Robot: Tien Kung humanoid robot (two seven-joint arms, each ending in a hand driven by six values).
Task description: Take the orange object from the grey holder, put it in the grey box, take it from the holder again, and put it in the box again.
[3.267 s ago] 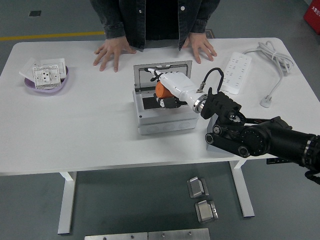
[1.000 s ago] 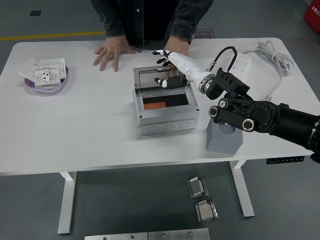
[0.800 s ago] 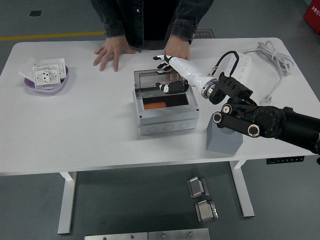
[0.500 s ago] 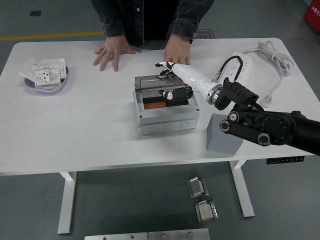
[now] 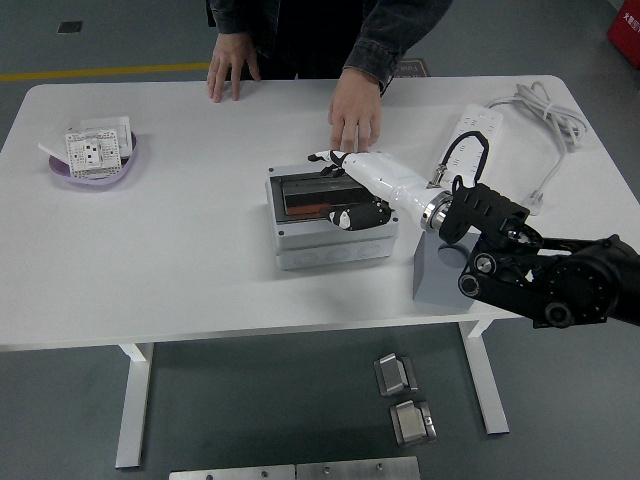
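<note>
table [image 5: 180, 260]: white top, rounded corners, white legs [image 5: 135, 405] | floor [image 5: 250, 410]: grey-green, smooth, even light | yellow line [image 5: 100, 72]: painted on floor, far left | metal plates [image 5: 405, 398]: two, on floor under table, right of centre | flat metal panels [image 5: 290, 470]: near edge of floor | red object [image 5: 625, 30]: far right corner

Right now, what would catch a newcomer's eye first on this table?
The right hand, white with black fingertips, lies over the grey box at table centre, with the orange object showing inside. A person's hand rests just behind the box, and the grey holder stands at the box's right.
</note>
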